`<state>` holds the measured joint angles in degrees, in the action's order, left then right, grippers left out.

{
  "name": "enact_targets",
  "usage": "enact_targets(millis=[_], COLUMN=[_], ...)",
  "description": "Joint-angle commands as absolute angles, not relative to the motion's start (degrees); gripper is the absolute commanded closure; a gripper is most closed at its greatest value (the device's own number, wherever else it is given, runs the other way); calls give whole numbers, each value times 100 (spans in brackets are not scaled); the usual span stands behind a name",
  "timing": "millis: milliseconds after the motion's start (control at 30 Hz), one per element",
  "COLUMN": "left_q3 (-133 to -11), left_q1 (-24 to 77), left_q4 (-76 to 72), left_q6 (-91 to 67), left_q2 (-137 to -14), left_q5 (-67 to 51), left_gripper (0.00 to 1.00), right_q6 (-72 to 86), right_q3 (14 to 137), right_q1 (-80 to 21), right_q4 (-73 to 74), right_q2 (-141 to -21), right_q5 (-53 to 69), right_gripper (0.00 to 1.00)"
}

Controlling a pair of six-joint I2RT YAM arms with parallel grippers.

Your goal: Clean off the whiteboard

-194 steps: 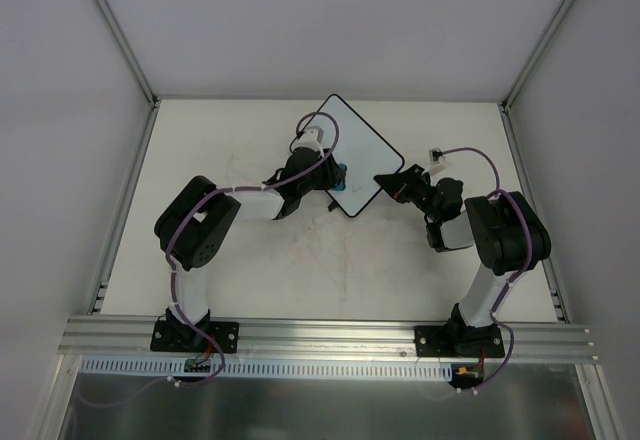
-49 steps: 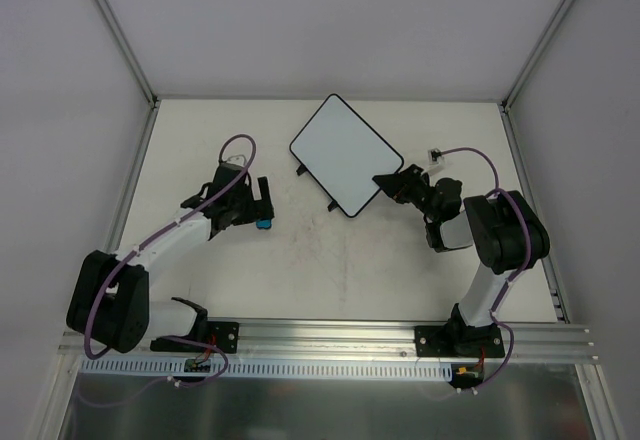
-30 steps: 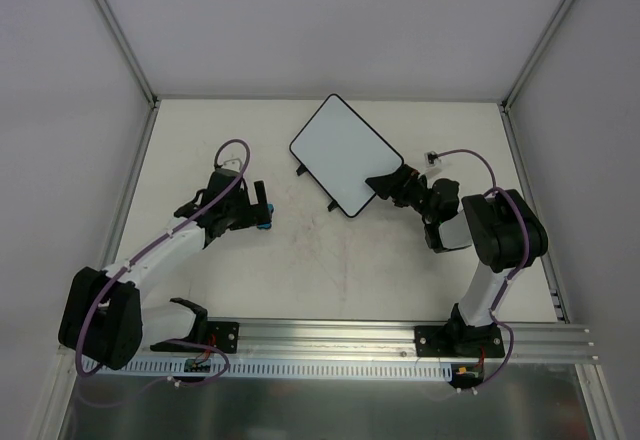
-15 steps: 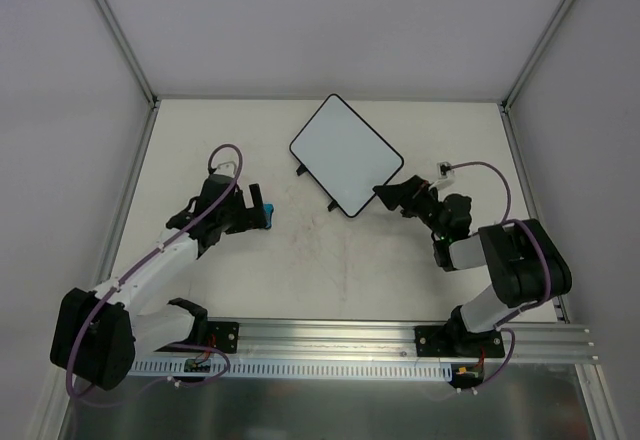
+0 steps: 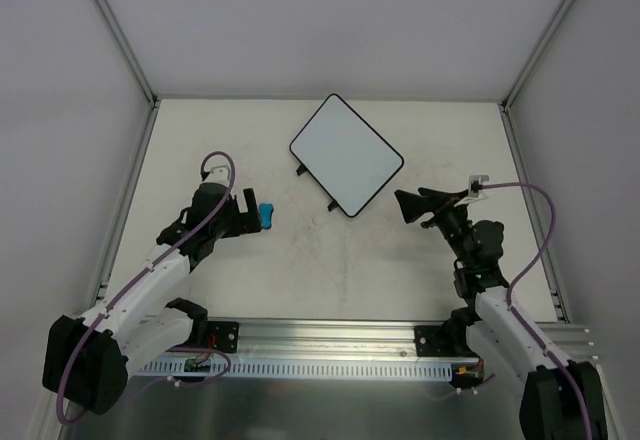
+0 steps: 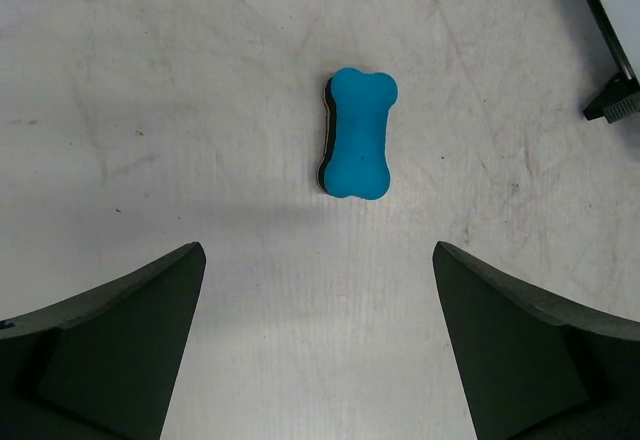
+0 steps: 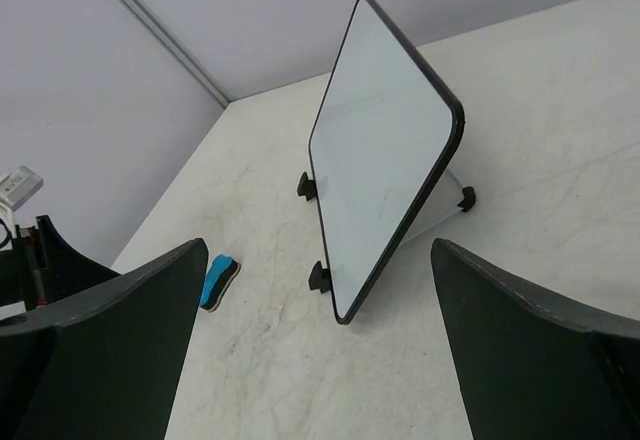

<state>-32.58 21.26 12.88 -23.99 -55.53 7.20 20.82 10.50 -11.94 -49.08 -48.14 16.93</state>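
Top external view: your whiteboard [image 5: 346,155] lies blank on the tabletop [image 5: 300,270], toward its far centre. Your left tool [image 6: 315,260] stands spread and empty, just short of the blue eraser [image 6: 358,132]. Your right tool [image 5: 402,207] is likewise spread and empty, near the whiteboard's right corner.
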Motion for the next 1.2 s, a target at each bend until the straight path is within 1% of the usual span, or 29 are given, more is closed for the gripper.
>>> enact_targets(millis=[0, 167, 300, 433, 467, 567, 833, 967, 1167], left_q3=[-3191, -3068, -2901, -2655, -2541, -2312, -1855, -1837, -1951], left_q1=[2083, 2074, 2083, 2083, 2083, 2083, 2083, 2083, 2083], left_q4=[1195, 1152, 1081, 1011, 993, 932, 817, 817, 826], left_q6=[-2197, -2180, -2118, -2092, -2092, -2109, -2162, -2153, -2127], left_q2=[-5169, -4817, -4274, -3754, -3649, -3279, -2382, -2294, -2610], left_q5=[896, 975, 1046, 1142, 1177, 1204, 1248, 1213, 1125], left_gripper=[1, 1, 1, 1, 1, 1, 1, 1, 1], right_q6=[1188, 757, 502, 492, 510, 676, 817, 738, 756], right_q3=[1248, 1187, 1099, 1081, 1055, 993, 1002, 1002, 932], right_q1=[-1230, -1230, -1230, -1231, -1239, -1239, -1239, -1248, -1239], right_q4=[-2879, -1961, -1172, -686, -668, -563, -527, -527, -545], right_q2=[-3808, -2815, -2235, -1926, -1890, -1854, -2346, -2435, -2268], right_q5=[1213, 845, 494, 44, -26, -815, -1134, -1107, -1099], right_gripper=[1, 1, 1, 1, 1, 1, 1, 1, 1])
